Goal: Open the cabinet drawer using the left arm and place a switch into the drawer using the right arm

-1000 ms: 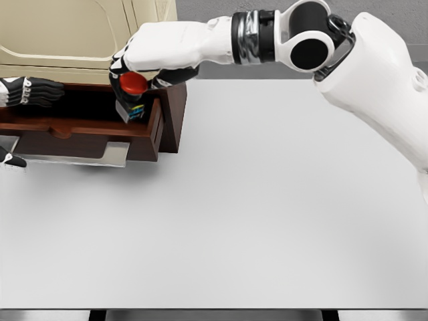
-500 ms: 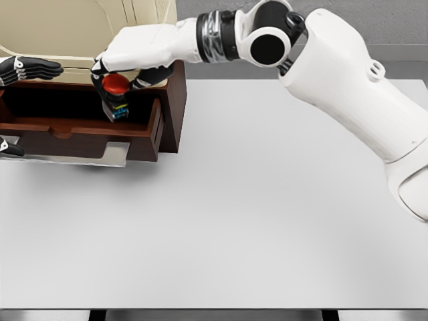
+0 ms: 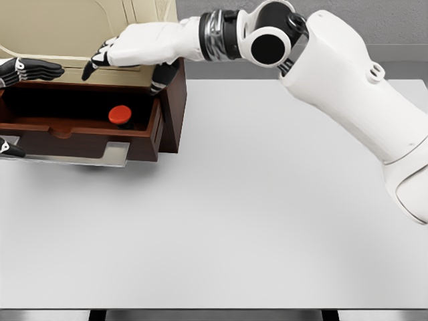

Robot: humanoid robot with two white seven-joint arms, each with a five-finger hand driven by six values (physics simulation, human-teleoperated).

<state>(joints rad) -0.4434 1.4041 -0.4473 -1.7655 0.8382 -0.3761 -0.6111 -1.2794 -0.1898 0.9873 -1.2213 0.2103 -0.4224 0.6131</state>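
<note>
Down across most of the view lay the white bench. At its far left corner stood the cream cabinet with a dark brown wooden base. The brown drawer was pulled out toward the robot, and its top was open. Inside the drawer, near its right end, sat the switch. Its round red button faced up, so the switch stood upright. Its body was mostly lost in the dark of the drawer.

The right hand hung above the drawer, just over the switch and not touching it. Its fingers were spread out and held nothing. The left hand showed at the left edge, near the back of the drawer. Its fingers were stretched out flat and held nothing.
</note>
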